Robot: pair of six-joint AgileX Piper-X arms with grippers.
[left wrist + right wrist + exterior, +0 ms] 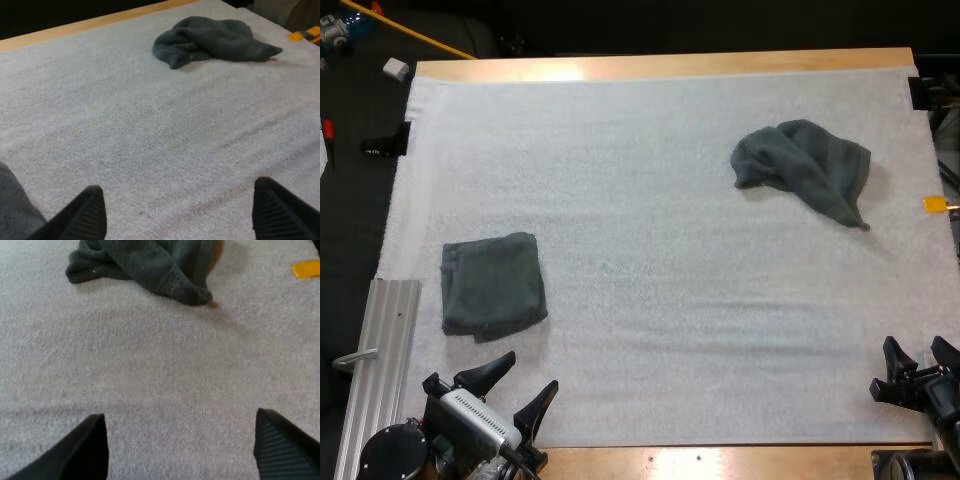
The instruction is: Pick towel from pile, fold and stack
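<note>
A crumpled dark grey-green towel (805, 168) lies on the white mat at the far right. It also lies far ahead of the left fingers (210, 40) and well beyond the right fingers (145, 262). A folded towel (491, 284) rests flat at the near left, its edge (12, 210) beside my left fingers. My left gripper (517, 388) hovers open at the mat's near left edge, just in front of the folded towel. My right gripper (920, 362) stands open at the near right corner, well short of the crumpled towel. Nothing is between either pair of fingers.
A ribbed aluminium rail (380, 370) lies along the mat's left edge beside the left arm. The wooden table edge (660, 64) runs along the far side. A black clamp (388, 145) sits at the mat's left border.
</note>
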